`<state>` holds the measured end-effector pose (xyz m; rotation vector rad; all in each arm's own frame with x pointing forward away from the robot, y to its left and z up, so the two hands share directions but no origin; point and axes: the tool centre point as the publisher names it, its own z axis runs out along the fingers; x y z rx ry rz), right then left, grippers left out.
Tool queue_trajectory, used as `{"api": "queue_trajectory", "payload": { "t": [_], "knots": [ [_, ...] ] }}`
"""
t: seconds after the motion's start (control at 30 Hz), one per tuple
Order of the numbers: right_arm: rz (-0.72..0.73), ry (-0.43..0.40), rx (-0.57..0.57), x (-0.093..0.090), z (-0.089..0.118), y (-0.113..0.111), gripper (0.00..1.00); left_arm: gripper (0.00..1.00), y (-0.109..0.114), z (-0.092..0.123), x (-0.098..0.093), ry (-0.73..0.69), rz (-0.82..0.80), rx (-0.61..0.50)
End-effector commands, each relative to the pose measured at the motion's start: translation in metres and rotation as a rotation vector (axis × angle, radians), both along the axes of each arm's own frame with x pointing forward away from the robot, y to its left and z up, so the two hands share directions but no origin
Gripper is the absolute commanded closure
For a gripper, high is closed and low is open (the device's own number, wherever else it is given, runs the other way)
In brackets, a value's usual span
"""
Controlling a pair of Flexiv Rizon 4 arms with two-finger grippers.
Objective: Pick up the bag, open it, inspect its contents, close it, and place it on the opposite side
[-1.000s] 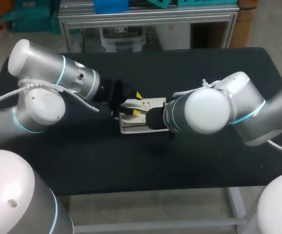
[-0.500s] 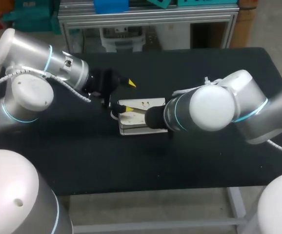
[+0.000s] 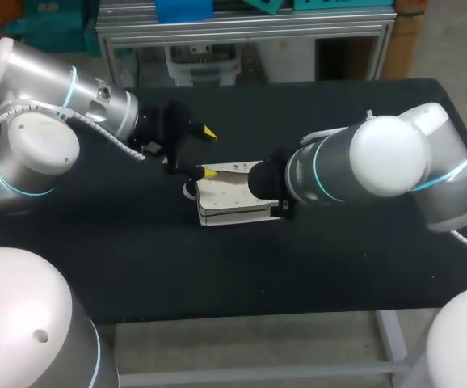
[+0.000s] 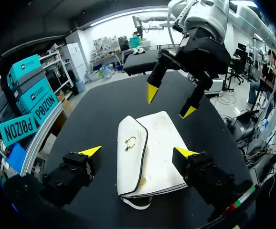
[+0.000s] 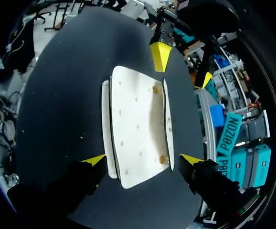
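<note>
In the head view, a flat white handbag with dark edging (image 3: 232, 200) is seen lying near the middle of the black tabletop (image 3: 338, 267). The left gripper (image 3: 207, 152) is held just beside the bag's left end with its fingers spread wide. The right arm (image 3: 379, 166) is stretched over the bag's right end, and its fingers are hidden there.

In the left wrist view, the bag is framed between this gripper's parted yellow tips, and no contact can be made out. A small gold clasp (image 4: 130, 142) is seen on the flap. The right gripper (image 4: 169, 101) is poised over the far end, fingers apart.

In the right wrist view, the bag is seen ahead of this gripper's spread fingers, and nothing is gripped.
</note>
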<state>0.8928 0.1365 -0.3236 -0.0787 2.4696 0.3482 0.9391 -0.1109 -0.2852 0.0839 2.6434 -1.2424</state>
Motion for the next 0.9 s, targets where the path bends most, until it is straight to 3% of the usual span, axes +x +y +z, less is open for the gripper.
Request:
{"api": "queue_trajectory", "payload": {
  "t": [0.03,0.2,0.53,0.9],
  "knots": [
    [-0.009,0.017,0.015,0.003,0.021,-0.01,0.0,0.0,0.008,0.011,-0.005,0.026,0.015,0.004],
    [-0.022,0.018,0.01,0.007,0.027,-0.01,0.0,0.0,0.007,0.013,-0.011,-0.001,0.024,0.035],
    [0.059,-0.089,-0.014,-0.002,0.001,-0.001,0.0,0.0,-0.005,0.006,-0.006,-0.096,-0.024,0.032],
    [0.039,-0.08,-0.006,0.002,-0.01,-0.007,0.0,0.0,-0.01,-0.004,0.003,-0.104,0.007,0.09]
  ]
}}
